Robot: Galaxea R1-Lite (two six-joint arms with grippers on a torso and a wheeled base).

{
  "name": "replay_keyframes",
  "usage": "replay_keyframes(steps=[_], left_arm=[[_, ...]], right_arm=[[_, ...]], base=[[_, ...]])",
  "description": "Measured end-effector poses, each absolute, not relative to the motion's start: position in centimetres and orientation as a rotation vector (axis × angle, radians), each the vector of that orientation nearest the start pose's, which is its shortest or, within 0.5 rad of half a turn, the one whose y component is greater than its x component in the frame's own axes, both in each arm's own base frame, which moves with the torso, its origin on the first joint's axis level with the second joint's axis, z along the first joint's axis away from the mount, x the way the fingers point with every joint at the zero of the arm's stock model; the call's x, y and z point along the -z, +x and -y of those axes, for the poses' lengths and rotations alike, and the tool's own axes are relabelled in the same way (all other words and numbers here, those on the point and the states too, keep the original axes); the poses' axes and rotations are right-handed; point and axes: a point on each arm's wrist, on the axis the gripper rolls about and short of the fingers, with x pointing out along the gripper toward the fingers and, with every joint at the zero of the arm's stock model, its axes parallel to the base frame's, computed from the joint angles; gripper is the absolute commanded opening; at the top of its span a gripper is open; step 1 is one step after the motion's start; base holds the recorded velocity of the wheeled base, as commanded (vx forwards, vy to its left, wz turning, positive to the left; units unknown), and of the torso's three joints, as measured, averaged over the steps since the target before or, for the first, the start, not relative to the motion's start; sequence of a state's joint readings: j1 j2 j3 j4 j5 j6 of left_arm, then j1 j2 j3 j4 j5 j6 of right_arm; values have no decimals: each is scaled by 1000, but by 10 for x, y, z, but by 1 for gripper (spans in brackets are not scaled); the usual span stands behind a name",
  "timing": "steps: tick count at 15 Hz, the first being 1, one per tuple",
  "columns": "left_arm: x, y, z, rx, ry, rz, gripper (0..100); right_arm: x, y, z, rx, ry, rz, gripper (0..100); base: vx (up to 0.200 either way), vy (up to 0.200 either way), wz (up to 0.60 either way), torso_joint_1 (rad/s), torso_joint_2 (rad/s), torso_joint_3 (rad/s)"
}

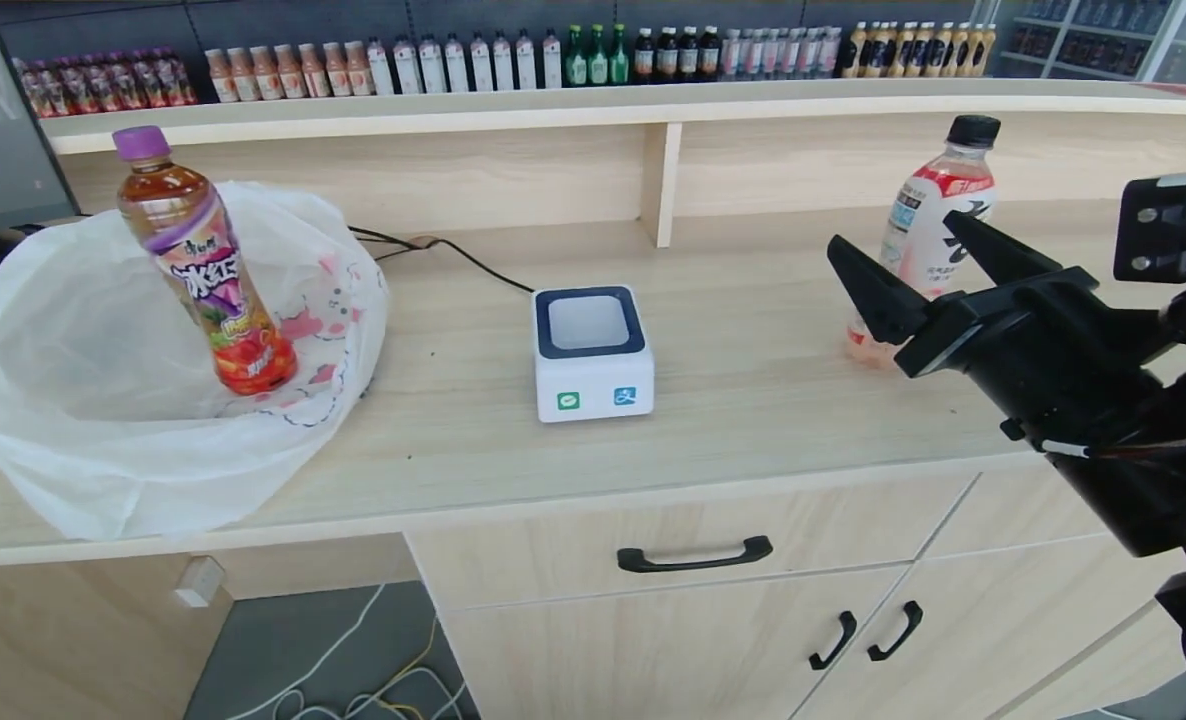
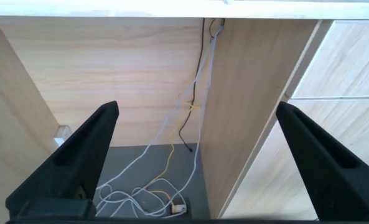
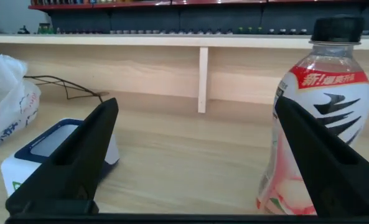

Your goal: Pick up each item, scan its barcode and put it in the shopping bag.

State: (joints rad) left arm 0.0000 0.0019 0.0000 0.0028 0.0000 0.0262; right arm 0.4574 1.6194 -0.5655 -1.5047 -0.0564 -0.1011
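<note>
While everything is carried by the wooden counter (image 1: 753, 400), the coming move is judged to turn on its right end. The white shopping bag (image 1: 73, 420) is spread open at the left end, well apart, and a purple-capped tea bottle (image 1: 203, 260) is seen leaning inside it; the right gripper (image 1: 893, 235) is held at the counter's right end, jaws spread wide with nothing grasped; the black-capped bottle (image 1: 938, 200) is set upright on the counter just beyond those jaws, its long axis vertical. From the right wrist view it is found off the middle of the gap, toward one finger, so a sideways correction is judged necessary before the jaws can be brought around it. The left gripper (image 2: 196, 118), likewise wide open and empty, is held low before a cabinet recess with loose cables (image 2: 172, 168), so the right arm is by far the nearer. The white scanner (image 1: 591, 350) is placed mid-counter between bottle and bag, apart from both; nothing is seen in the gripper's way.
</note>
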Motion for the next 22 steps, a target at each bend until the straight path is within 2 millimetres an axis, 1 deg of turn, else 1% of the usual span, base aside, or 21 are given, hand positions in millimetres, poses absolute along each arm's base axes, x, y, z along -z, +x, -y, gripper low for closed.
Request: replay_keyframes(steps=[5,9,13,17,20,22], left_arm=[[-75,-23,0,0,24,-5,100],[-75,-23,0,-1,24,-5,100],[-75,-23,0,0,25,-5,100],[-75,-23,0,0,25,-5,100],[-75,-23,0,0,24,-5,100],[-75,-23,0,0,25,-5,100]], right_arm=[[-228,232,-114,-376,18,451,100],[-225,231,-113,-371,14,435,100],[-213,231,-113,-375,-2,375,100],[-206,239,-118,-384,-26,273,100],[-216,254,-125,-390,-5,214,100],[-223,265,-129,-387,14,214,100]], base=[[0,-200,0,4,2,5],[0,0,0,0,0,0],[0,0,0,0,0,0],[0,0,0,0,0,0],[0,0,0,0,0,0],[0,0,0,0,0,0]])
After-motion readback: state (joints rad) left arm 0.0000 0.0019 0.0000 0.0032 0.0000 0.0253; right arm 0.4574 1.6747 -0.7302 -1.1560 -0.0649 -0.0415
